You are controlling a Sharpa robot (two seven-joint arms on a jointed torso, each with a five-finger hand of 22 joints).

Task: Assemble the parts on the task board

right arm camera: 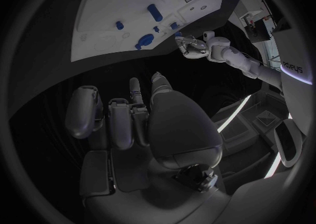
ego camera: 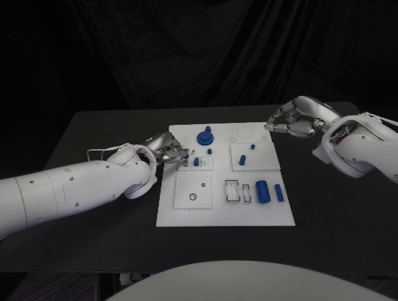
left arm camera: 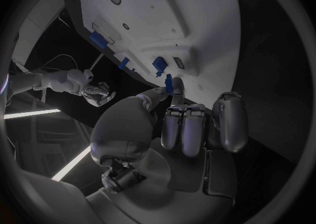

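The white task board (ego camera: 185,210) lies mid-table and carries several blue parts: a knob (ego camera: 205,137), a peg (ego camera: 242,160) and a cylinder (ego camera: 262,190). My left hand (ego camera: 167,152) is at the board's left edge, beside a small raised block (ego camera: 199,163). In the left wrist view its thumb and a finger pinch a small blue part (left arm camera: 169,83) just off the board (left arm camera: 165,18). My right hand (ego camera: 294,119) hovers at the board's far right corner. Its fingers (right arm camera: 121,121) are curled in with nothing between them.
The black table (ego camera: 99,132) surrounds the board, with bare surface on both sides and in front. White recessed frames (ego camera: 237,191) and a square plate with a hole (ego camera: 194,188) occupy the board's near half. Black curtain hangs behind.
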